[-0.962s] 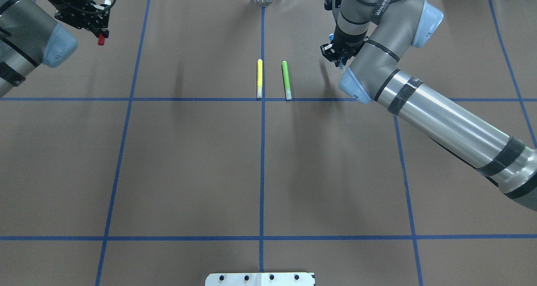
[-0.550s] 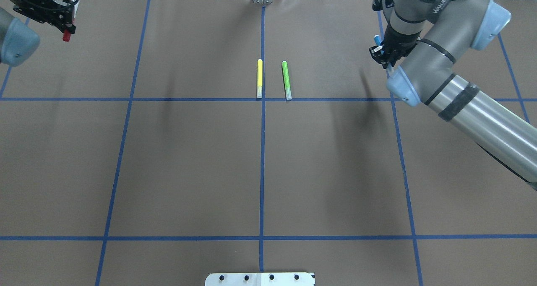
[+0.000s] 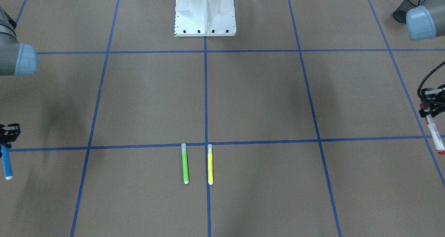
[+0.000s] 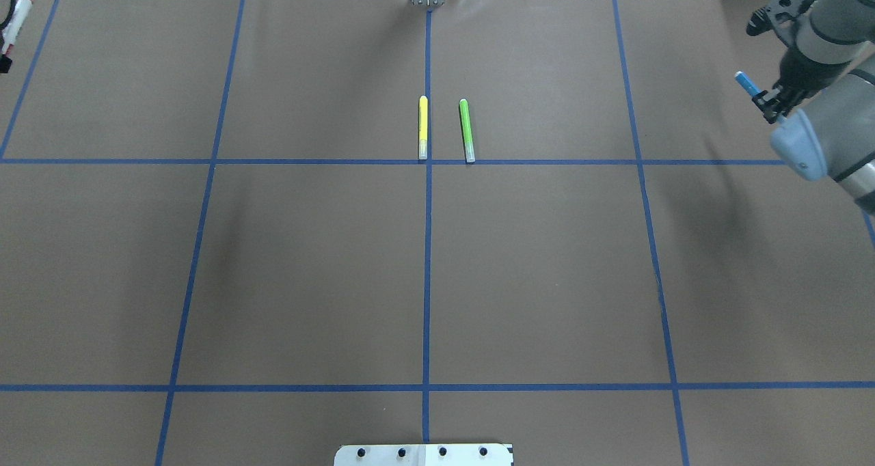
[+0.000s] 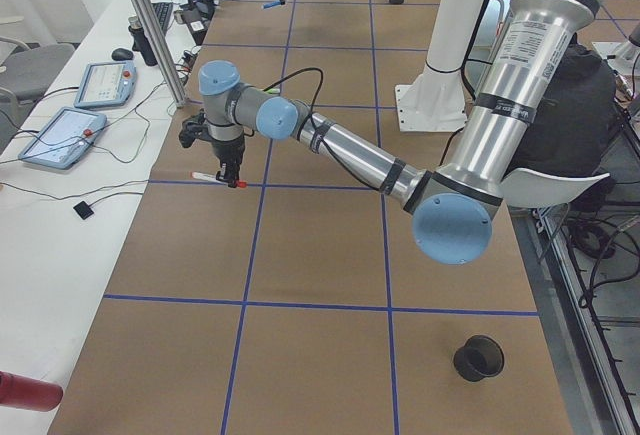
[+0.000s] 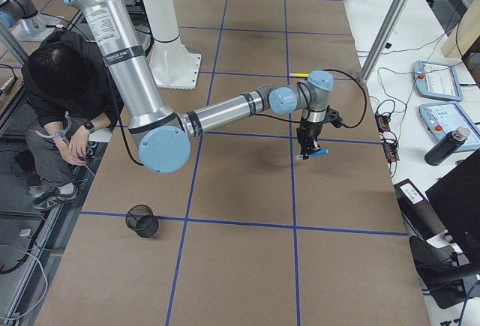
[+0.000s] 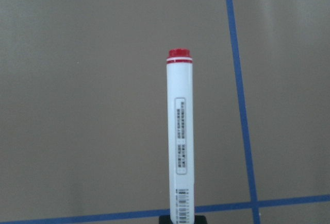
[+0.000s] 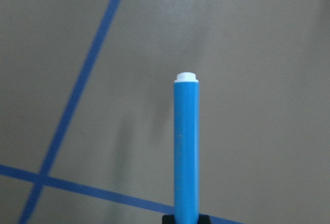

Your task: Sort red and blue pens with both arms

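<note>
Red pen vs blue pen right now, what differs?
Red pen has a white barrel, red end and printed label; blue pen is plain blue with a white end. Red pen is in the left gripper, blue pen in the right gripper. Both are gripped at one end, off the table.

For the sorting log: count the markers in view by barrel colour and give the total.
slim white plastic marker with red cap: 1
slim blue plastic marker with white tip: 1
slim green plastic marker: 1
slim yellow plastic marker: 1
Total: 4
</note>
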Robot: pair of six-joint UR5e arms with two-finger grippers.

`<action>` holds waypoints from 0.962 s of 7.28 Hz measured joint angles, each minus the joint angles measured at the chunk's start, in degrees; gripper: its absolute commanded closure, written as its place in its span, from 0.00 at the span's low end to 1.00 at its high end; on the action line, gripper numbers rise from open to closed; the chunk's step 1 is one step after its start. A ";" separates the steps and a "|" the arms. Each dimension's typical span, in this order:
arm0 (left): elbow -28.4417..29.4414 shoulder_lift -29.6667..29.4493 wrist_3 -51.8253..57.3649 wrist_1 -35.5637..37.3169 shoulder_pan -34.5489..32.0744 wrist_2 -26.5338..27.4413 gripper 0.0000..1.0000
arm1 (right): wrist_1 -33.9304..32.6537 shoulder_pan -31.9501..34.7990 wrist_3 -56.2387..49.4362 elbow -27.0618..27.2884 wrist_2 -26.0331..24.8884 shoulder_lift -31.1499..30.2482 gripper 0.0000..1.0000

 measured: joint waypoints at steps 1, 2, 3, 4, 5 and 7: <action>-1.20 2.79 5.44 0.73 -2.48 1.30 1.00 | -0.13 1.97 -3.54 2.28 -0.04 -4.44 1.00; -1.72 5.43 10.60 0.98 -4.77 2.61 1.00 | -0.18 3.65 -6.19 4.70 -0.09 -8.99 1.00; -1.92 7.96 14.44 1.04 -6.48 3.59 1.00 | -0.22 5.45 -9.25 6.81 -0.11 -13.42 1.00; -2.42 10.30 16.27 1.03 -7.31 4.43 1.00 | -0.26 7.50 -12.87 7.99 -0.08 -17.68 1.00; -3.69 12.53 16.95 1.02 -7.60 5.51 1.00 | -0.51 9.57 -16.71 8.48 0.15 -21.84 1.00; -7.39 16.59 17.26 0.99 -7.73 6.73 1.00 | -6.56 13.58 -25.72 9.17 0.74 -27.53 1.00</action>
